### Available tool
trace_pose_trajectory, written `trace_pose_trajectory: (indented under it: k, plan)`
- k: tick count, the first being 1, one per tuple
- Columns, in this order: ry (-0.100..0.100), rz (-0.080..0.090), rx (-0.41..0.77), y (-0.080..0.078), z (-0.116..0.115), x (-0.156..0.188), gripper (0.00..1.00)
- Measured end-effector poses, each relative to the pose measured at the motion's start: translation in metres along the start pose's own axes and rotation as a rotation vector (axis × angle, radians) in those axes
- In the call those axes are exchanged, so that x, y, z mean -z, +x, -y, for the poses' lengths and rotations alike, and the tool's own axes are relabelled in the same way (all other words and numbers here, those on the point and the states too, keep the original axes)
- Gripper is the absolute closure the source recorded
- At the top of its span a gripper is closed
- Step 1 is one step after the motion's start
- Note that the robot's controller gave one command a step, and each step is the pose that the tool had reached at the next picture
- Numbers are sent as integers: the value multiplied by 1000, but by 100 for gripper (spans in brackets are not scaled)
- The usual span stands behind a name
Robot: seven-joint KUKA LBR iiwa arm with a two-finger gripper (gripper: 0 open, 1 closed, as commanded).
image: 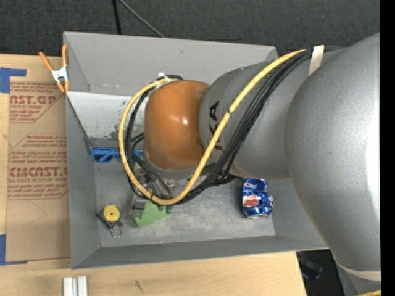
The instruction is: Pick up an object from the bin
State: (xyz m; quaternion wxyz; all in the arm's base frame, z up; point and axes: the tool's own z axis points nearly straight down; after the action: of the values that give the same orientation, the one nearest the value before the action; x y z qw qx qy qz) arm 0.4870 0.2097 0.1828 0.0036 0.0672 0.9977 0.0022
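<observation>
Found end effector (146, 195) low toward 7 o'clock of bin (185, 242), just above green piece (152, 215); cannot tell its opening or hold. Judged as approach step. Needs centring over piece, then closing, lifting.

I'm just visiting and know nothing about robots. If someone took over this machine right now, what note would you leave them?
Pincer: low in the bin, lower left of the view, just above a green block.
Nearby: yellow round piece, blue item; crushed can to the right.
Done: pincer is down among the things.
Left: grip one and lift it out.
</observation>
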Motion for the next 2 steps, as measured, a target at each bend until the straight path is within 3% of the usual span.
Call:
trace_pose_trajectory:
  k: [1, 2]
  plan:
    - [4, -6, 1, 1, 1, -5, 0]
    - [-13, 25, -155, -28, 6, -104, 0]
